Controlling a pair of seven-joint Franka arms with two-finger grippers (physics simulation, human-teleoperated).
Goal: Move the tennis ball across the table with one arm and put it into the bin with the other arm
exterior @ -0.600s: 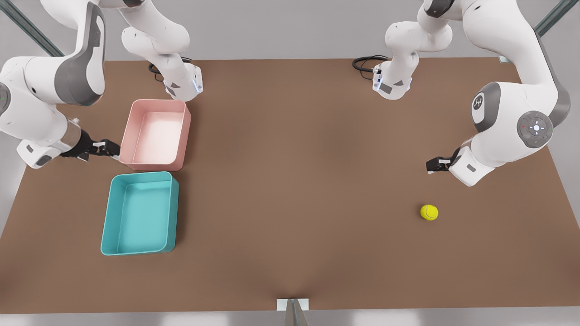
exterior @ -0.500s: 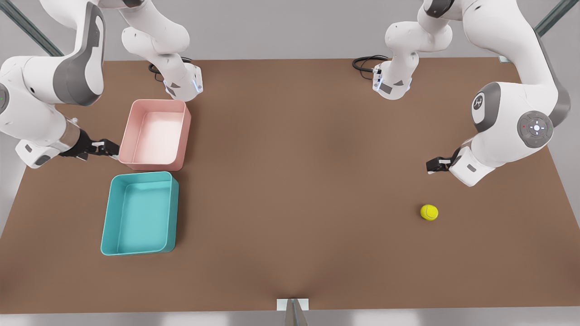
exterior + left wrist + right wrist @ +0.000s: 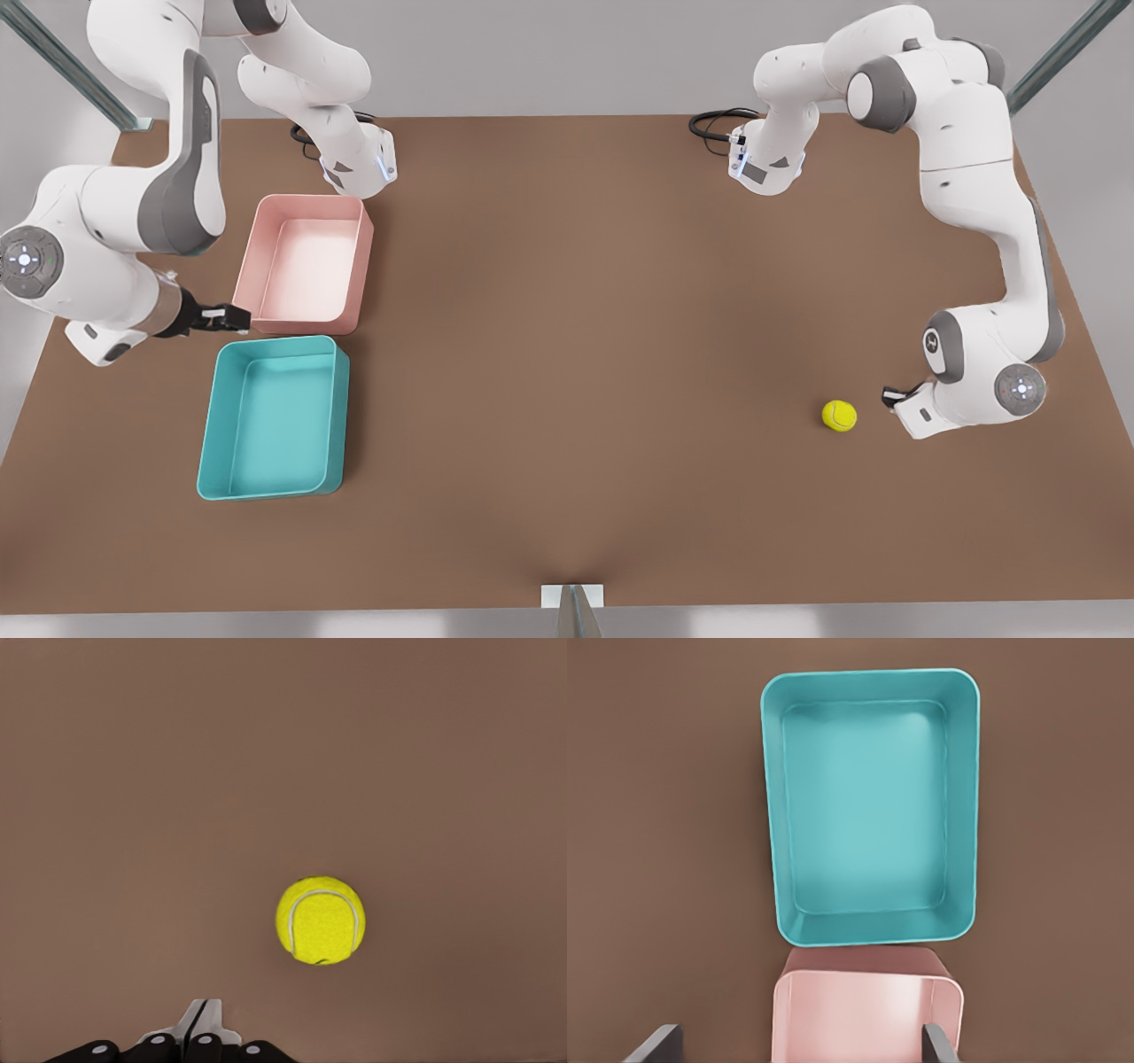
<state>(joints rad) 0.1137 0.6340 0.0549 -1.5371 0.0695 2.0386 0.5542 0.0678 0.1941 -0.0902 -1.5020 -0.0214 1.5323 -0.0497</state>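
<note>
Front view, left gripper (image 3: 889,396) pinched together near tennis ball (image 3: 839,416), right gripper (image 3: 237,317) spread wide beside bin (image 3: 273,416)

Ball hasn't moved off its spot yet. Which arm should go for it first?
Left. Its gripper hovers beside the tennis ball, jaws shut, at the front view's right. The right gripper waits far across the table, jaws open, by the bin.

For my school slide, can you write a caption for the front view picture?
Left hand shut beside the tennis ball on the table; right hand open by the teal bin and pink tray.
</note>
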